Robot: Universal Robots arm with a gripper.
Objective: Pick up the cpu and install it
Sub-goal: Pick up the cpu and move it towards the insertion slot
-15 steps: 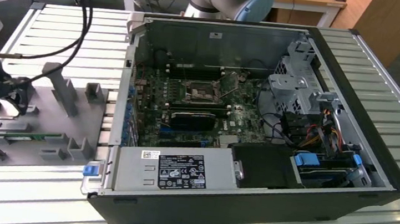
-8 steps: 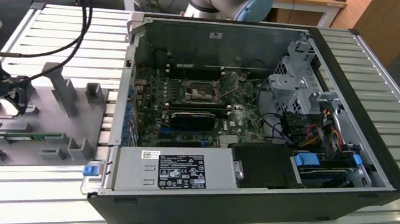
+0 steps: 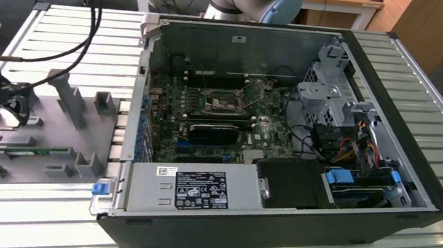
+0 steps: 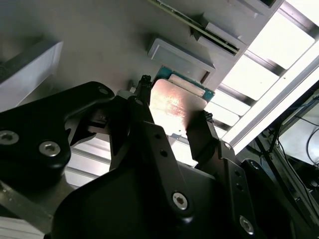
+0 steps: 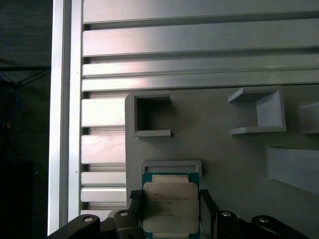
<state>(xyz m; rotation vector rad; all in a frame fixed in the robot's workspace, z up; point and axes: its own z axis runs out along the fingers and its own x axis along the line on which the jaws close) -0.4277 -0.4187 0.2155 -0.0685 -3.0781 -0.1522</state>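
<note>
The hand (image 4: 172,124) straddles the cpu (image 5: 170,208), fingers clamped on its edges. The cpu is held just above the grey fixture tray (image 5: 224,149); the motherboard socket (image 3: 225,103), at three o'clock from the tray, is unfilled.

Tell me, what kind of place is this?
Probably a robotics lab or test bench for computer assembly: an opened computer case lies on a slatted metal table, beside a grey parts fixture where the tool grips a cpu.

Open computer case (image 3: 411,199) lying on slatted metal counter (image 3: 75,28), motherboard (image 3: 214,117) exposed, grey power supply box (image 3: 190,188) at near edge. Grey parts fixture (image 3: 55,137) beside it, toward exterior view's left.
</note>
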